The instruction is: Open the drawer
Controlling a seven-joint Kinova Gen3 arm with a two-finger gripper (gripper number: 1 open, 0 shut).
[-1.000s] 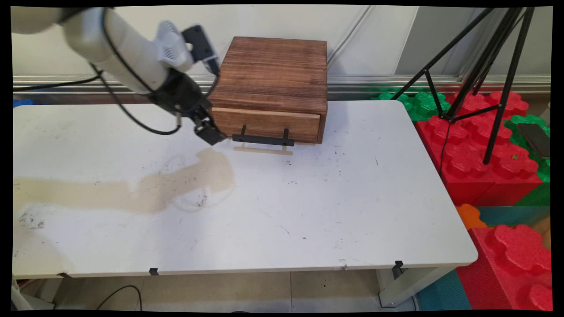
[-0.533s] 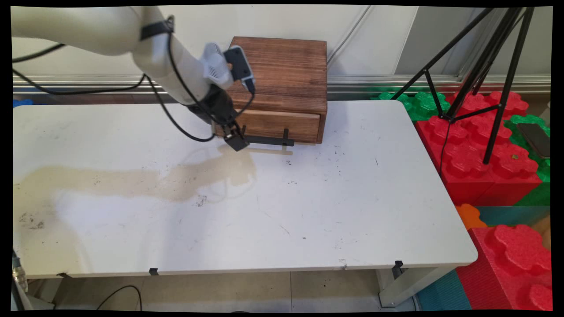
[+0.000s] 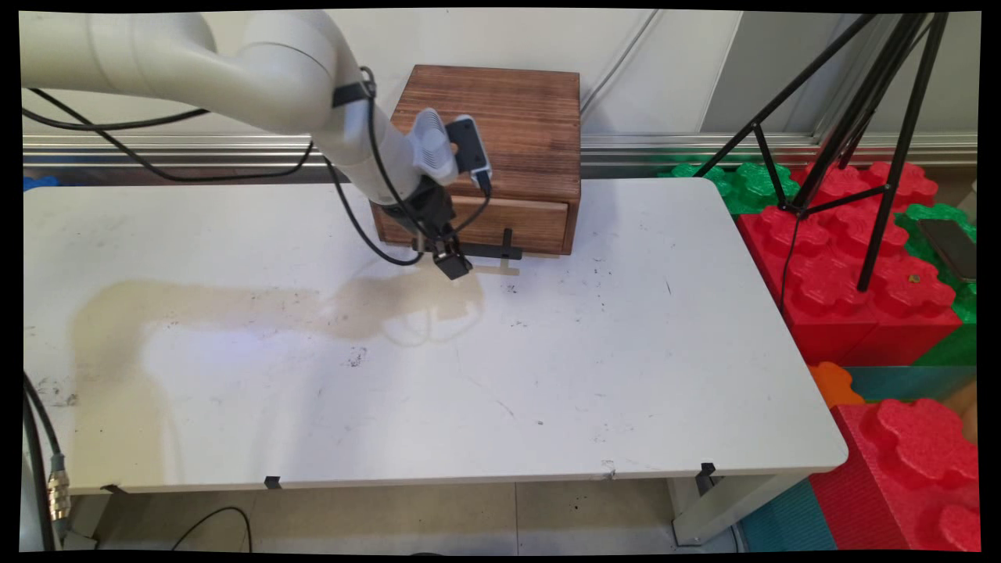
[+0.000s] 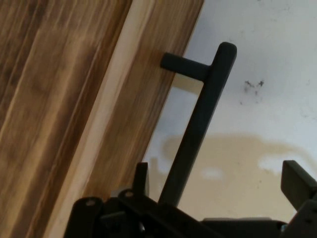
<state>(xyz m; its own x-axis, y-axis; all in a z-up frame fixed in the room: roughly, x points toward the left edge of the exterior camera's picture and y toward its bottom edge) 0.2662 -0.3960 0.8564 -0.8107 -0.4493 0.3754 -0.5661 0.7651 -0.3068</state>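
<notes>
While open, pincer [image 3: 452, 264] astride handle [image 3: 485, 251]

1. We see the gripper [image 3: 452, 263] at the left end of the black handle [image 3: 478, 250].
2. The handle belongs to a wooden box's [image 3: 500, 133] drawer [image 3: 516, 223] on the table [image 3: 547, 375].

Right at the gripper [image 3: 452, 264] sits a drawer box [image 3: 500, 133] of dark, striped, matt wood; its handle [image 4: 198, 124] looks like matt black metal. Below lies a smooth white table [image 3: 626, 375], scuffed and speckled.
</notes>
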